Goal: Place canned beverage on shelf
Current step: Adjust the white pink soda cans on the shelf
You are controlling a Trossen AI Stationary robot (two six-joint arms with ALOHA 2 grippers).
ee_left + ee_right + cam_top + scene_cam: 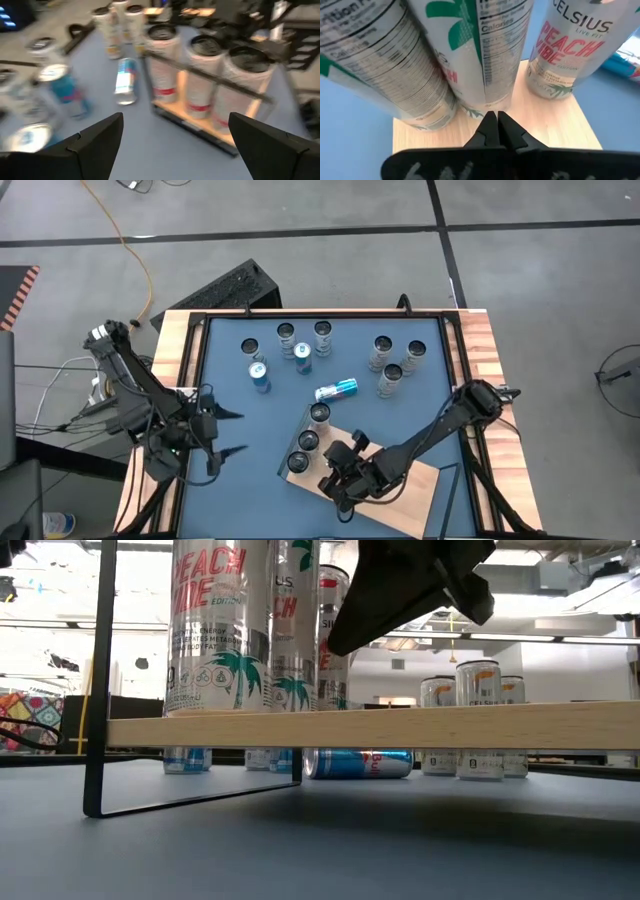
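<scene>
Three cans on shelf: tall cans [308, 440] stand in a row along the shelf [415, 485] edge.
Cans left: several upright on the blue table [230, 500], one blue can [336, 389] lying down.
Right gripper [338, 480]: fingers pressed together, empty, over the shelf beside the row.
Left gripper [228, 432]: spread wide, empty, moving at the table's left.

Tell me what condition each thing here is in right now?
Shelf: raised above the table, three cans upright along one end.
Blue can: lying on its side.
Other loose cans: upright on the table.
Left gripper: open, empty.
Right gripper: shut, empty, over the shelf.
</scene>
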